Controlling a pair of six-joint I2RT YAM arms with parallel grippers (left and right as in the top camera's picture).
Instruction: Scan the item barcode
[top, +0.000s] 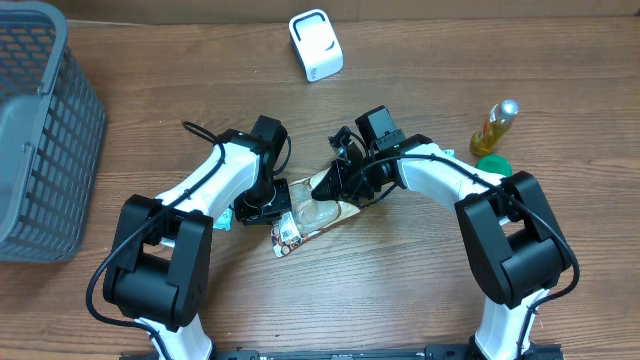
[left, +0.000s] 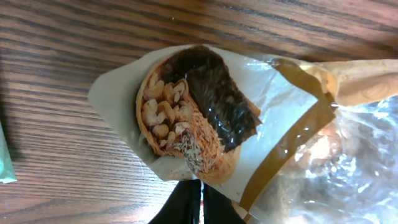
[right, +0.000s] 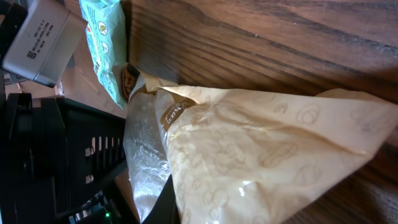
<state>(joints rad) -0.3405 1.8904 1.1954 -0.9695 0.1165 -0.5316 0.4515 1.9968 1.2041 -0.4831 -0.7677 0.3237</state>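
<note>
A snack packet (top: 312, 214) with a clear window and a brown band lies on the wooden table between both arms. Its printed front (left: 205, 112) fills the left wrist view. The cream patterned back (right: 261, 149) fills the right wrist view. My left gripper (left: 200, 202) is shut on the packet's near edge, seen from overhead at the packet's left side (top: 276, 203). My right gripper (top: 338, 186) is shut on the packet's far end. One dark finger (right: 163, 202) shows beside the wrapper and the other is hidden by it. The white scanner (top: 315, 45) stands at the back.
A grey basket (top: 40, 130) fills the left edge. A small bottle (top: 496, 124) and a green item (top: 492, 165) stand behind the right arm. A green packet (right: 106, 43) lies by the left arm (right: 62, 155).
</note>
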